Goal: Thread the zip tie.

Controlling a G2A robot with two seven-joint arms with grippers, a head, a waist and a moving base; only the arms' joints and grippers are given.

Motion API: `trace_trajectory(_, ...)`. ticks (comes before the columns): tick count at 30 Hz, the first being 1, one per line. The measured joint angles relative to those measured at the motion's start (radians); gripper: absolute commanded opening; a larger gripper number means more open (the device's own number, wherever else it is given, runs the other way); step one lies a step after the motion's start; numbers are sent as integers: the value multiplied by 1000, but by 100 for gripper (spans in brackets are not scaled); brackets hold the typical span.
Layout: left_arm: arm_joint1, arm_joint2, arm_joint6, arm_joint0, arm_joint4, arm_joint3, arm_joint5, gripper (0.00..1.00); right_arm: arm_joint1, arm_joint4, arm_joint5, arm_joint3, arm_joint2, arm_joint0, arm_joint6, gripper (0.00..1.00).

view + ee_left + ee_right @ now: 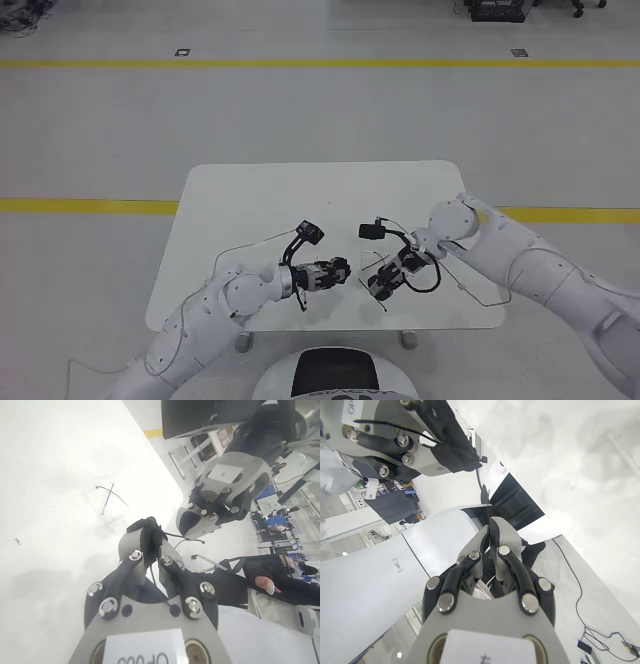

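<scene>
- Left pincer [343, 271]: hung above the near half of the white tabletop [300, 195], with its tips turned toward the other arm. Its fingers [130, 540] were pressed together on the black zip tie [490, 517].
- Right pincer [381, 290]: just beside the left one, tip facing tip but apart. In its own wrist view [491, 530] both fingers were clamped flat on a thin black strip of the tie, which stood out straight beyond the tips.
- Zip tie: held in the air between the two pincers, clear of the tabletop. A curved strand ran from the left pincer's tips toward the strip in the right pincer. Whether both held one and the same tie could not be told.
- Crossed zip ties [110, 496]: two loose black ties lay on the tabletop in an X, one over the other, well apart from the left pincer [150, 535].
- Dark scrap [17, 541]: a small fleck on the tabletop, far from the ties.
</scene>
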Motion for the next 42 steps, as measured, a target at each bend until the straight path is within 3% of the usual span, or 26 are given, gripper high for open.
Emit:
trace_trajectory(25, 13, 55, 25, -30, -7, 13, 0, 0, -26, -49, -3, 15, 60, -37, 28, 0)
trace_trajectory(42, 16, 64, 23, -37, -17, 16, 0, 0, -42, -71, -5, 29, 94, -55, 48, 0)
